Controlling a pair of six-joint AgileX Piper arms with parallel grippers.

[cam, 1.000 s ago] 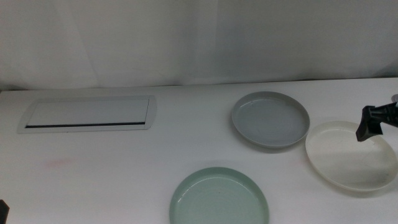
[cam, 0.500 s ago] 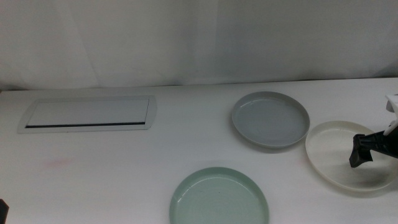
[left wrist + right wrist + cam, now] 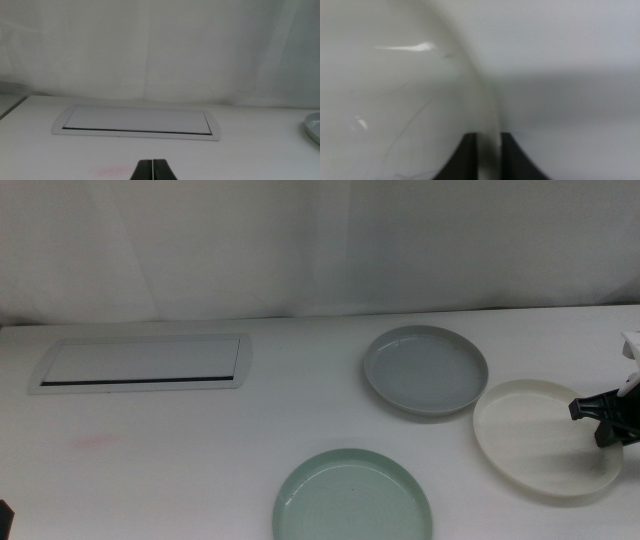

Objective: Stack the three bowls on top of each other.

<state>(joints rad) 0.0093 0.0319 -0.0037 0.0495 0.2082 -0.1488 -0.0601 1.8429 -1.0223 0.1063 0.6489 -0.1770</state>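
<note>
The cream white bowl (image 3: 535,440) lies at the right of the table, its rim against the grey-blue bowl (image 3: 425,370) behind and left of it. The pale mint green bowl (image 3: 352,498) lies at the front centre, apart from both. My right gripper (image 3: 605,420) is at the cream bowl's right rim. In the right wrist view its jaws (image 3: 488,150) stand either side of that rim, closing on the cream bowl (image 3: 395,100). My left gripper (image 3: 152,170) is shut and empty, waiting at the front left.
A flat white rectangular panel (image 3: 140,363) with a dark slot lies at the back left; it also shows in the left wrist view (image 3: 137,121). A white curtain closes the back. The grey-blue bowl's edge (image 3: 314,127) shows in the left wrist view.
My right gripper came down onto the cream bowl's right rim. The cream bowl slid left and nudged the grey-blue bowl left. The left arm has not moved.
</note>
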